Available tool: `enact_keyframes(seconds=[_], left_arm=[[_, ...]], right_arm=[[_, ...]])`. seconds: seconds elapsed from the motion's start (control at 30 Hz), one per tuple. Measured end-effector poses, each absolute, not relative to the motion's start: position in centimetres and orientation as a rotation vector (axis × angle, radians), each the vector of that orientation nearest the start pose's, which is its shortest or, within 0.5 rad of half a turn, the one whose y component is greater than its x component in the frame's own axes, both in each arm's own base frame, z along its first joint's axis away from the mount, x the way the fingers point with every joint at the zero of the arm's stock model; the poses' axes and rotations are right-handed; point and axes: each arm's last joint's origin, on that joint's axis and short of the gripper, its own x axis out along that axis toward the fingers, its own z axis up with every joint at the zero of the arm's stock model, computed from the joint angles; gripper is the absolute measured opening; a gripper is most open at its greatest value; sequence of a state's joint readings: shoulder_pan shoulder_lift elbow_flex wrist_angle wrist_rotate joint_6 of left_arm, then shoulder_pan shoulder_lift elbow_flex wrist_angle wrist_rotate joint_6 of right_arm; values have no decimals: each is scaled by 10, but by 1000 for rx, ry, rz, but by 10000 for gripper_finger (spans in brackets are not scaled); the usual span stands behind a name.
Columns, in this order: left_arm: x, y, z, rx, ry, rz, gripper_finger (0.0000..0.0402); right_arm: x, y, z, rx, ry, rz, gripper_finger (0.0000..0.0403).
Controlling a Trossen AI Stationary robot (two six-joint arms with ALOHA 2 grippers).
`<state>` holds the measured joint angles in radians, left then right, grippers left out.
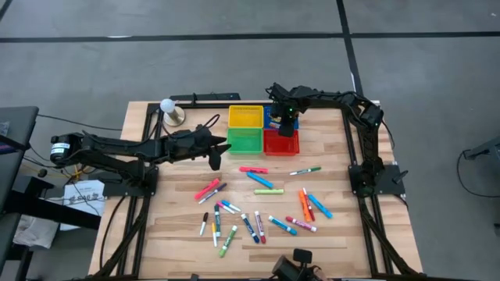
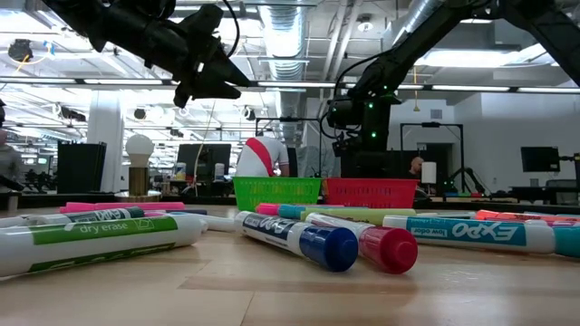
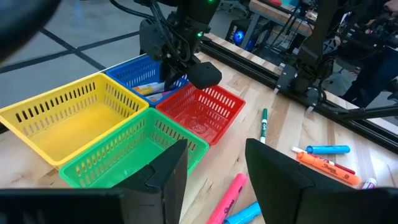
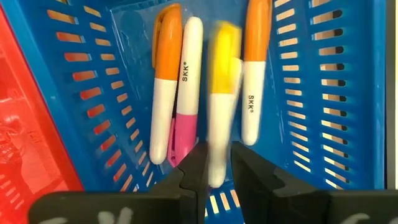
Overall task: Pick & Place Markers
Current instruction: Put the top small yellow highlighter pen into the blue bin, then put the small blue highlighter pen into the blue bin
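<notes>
— Right gripper (image 4: pixel 214 163)?
— Just behind the red basket (image 1: pixel 281 143), over the blue basket (image 4: pixel 311 93); blurred yellow marker (image 4: pixel 221 93) at its tip; cannot tell whether clamped or let go.
— Left gripper (image 3: pixel 214 168)?
— Left of the red basket, past the green basket (image 1: pixel 244 140); parted wide, empty.
— Surface, room?
— Pale wooden table (image 1: pixel 367 234); markers (image 1: pixel 258 179) strewn in front of the red basket; beyond it, ceiling ducts (image 2: pixel 281 27), a person (image 2: pixel 263 156).

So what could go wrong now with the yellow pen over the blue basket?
The yellow marker looks blurred just beyond the right gripper and may be dropping; it could land crooked across the orange markers in the blue basket. The left gripper hangs open near the green basket and could bump it.
</notes>
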<state>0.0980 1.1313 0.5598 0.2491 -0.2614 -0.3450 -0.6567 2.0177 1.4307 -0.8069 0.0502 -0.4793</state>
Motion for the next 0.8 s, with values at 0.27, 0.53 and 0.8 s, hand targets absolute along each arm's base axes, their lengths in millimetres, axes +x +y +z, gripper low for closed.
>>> enact_keyframes(seconds=[0.27, 0.53, 0.8], left_arm=[[235, 31, 230, -312, 258, 408, 161], [235, 31, 230, -312, 255, 407, 161], [235, 31, 230, -312, 255, 408, 161]], right_arm=[[307, -238, 161, 32, 1441, -243, 61], [312, -240, 177, 4, 1436, -229, 61], [321, -241, 212, 3, 1422, -237, 60]])
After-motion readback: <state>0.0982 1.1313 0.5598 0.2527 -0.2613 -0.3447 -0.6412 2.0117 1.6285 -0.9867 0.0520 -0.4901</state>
